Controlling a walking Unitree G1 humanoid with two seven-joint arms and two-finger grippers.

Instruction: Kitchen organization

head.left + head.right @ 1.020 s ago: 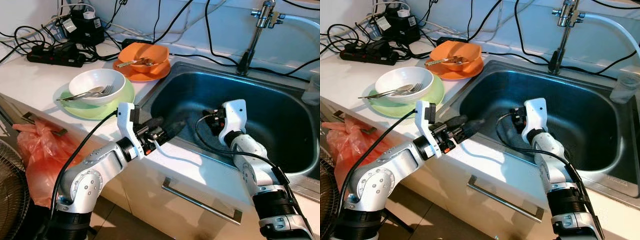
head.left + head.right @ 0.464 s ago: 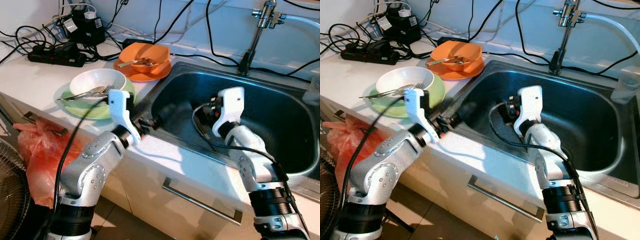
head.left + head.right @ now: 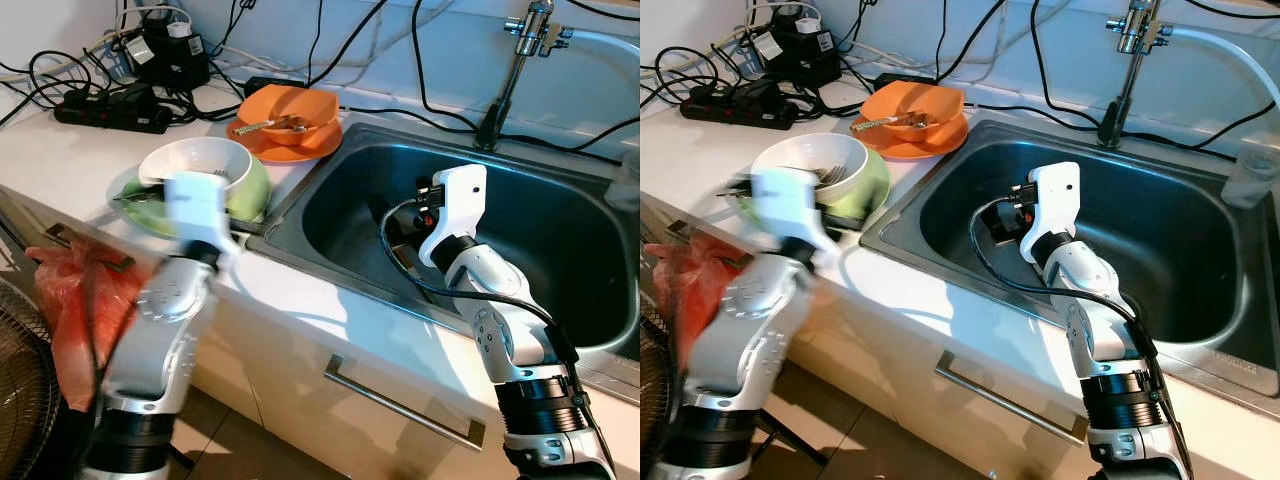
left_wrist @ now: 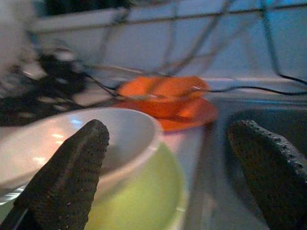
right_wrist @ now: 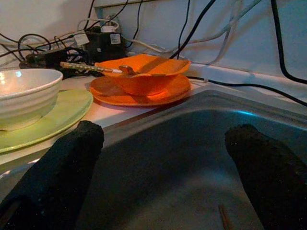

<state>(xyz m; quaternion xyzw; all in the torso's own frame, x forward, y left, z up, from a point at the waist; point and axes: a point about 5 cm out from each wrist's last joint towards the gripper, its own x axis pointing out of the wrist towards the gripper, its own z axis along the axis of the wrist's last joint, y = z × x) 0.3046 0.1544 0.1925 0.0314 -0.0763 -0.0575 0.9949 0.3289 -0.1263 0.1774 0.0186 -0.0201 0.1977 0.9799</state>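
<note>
A white bowl (image 3: pixel 205 160) with a fork and spoon (image 3: pixel 830 175) sits on a green plate (image 3: pixel 252 190) on the counter, left of the sink (image 3: pixel 560 230). Behind it an orange bowl (image 3: pixel 292 103) with a utensil rests on an orange plate (image 3: pixel 300 150). My left arm is blurred by motion, right in front of the white bowl. In the left wrist view my left gripper (image 4: pixel 172 177) is open, one finger (image 4: pixel 72 172) at the white bowl's (image 4: pixel 57 143) rim. My right gripper (image 5: pixel 168 177) is open and empty, above the sink basin (image 5: pixel 192 143), facing the dishes.
A faucet (image 3: pixel 510 70) stands behind the sink. A power strip (image 3: pixel 110 108) and tangled black cables lie at the counter's back left. A clear cup (image 3: pixel 1250 170) stands at the far right. Below the counter are a red plastic bag (image 3: pixel 75 300), a fan (image 3: pixel 20 400) and a drawer handle (image 3: pixel 400 405).
My left arm has swung left from the sink's front edge to the white bowl and green plate. My right gripper has shifted slightly left and up above the sink.
</note>
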